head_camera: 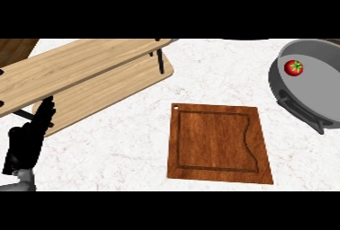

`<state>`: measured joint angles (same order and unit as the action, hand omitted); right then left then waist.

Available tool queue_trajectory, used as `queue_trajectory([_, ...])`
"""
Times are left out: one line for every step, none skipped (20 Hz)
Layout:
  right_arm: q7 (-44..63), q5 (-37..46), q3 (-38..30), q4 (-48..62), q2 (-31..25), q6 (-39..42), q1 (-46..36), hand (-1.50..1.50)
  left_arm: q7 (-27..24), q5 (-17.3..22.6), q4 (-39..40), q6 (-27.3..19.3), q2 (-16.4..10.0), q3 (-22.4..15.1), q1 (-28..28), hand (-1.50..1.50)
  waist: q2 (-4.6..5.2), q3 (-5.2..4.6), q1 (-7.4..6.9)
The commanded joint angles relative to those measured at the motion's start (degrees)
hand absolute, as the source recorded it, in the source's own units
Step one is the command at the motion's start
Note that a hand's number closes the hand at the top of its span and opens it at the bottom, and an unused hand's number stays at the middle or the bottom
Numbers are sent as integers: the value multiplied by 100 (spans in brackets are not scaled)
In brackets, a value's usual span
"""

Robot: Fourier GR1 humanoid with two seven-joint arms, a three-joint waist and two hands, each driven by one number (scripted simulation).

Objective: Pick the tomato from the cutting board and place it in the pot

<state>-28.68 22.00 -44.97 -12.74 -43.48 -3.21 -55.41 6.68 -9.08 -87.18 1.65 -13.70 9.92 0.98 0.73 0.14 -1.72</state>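
Note:
A red tomato (294, 67) with a green stem lies inside the grey pot (312, 96) at the right edge of the head view. The dark wooden cutting board (219, 143) lies flat in the middle of the counter with nothing on it. My left hand (26, 134) rests at the lower left, fingers straight and pointing up, holding nothing. My right hand does not show.
A light wooden table or bench (86, 76) with black legs stands over the counter's upper left, just beyond my left hand. The pot's dark handle (302, 112) juts toward the cutting board's upper right corner. White speckled counter (119, 157) surrounds the board.

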Motion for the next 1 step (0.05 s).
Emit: queue_trajectory([-40, -294, -102, -113, -314, 553, 389, -150, 42, 125, -209, 135, -125, 155, -201, 0, -50, -6, 80])
